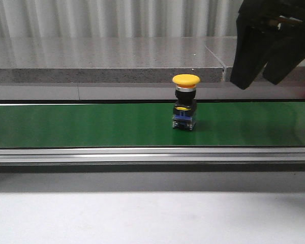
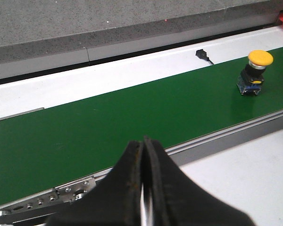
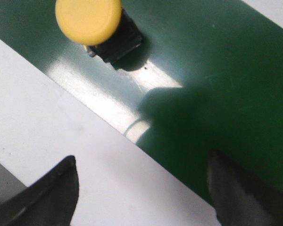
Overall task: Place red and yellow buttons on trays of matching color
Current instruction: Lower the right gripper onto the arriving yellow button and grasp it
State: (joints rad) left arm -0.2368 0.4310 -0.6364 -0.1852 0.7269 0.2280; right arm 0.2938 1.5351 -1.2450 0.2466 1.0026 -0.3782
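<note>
Yellow button (image 1: 185,101): upright on green conveyor belt (image 1: 91,124), mid-belt.
Right gripper (image 3: 141,188): jaws apart, raised beside button, empty.
Left gripper (image 2: 144,188): jaws together, apparently empty, well apart from button.

front low, wrists overhead — belt (image 1: 91,124) shared

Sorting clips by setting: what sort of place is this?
Probably a lab mock-up of a factory sorting line: a green conveyor belt with metal side rails carries a yellow push button, a grey stone-look ledge behind it.
</note>
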